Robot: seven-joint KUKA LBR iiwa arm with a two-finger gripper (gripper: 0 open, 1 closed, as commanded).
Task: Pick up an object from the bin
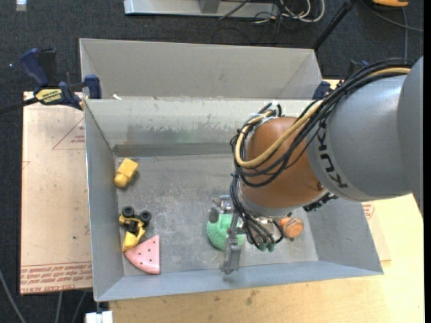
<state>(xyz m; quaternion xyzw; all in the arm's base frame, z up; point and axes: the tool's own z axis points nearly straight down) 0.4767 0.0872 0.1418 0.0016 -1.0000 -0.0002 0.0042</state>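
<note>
bin [101, 180] of grey metal, a few things scattered on its floor. the arm [367, 136] reaches in from the right, its orange cover [276, 163] low. the gripper [232, 251] is down by the front wall, just beside a green lump [219, 233]; whether it is spread or closed i cannot tell. a pink wedge [145, 255] lies front left, a yellow and black toy [133, 223] just behind it, a yellow block [126, 172] further back, and a small orange piece [293, 227] right of the gripper.

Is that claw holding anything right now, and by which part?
It cannot be told. The gripper is down right beside a green lump by the near wall of the bin, but whether it grips the lump is hidden.
</note>
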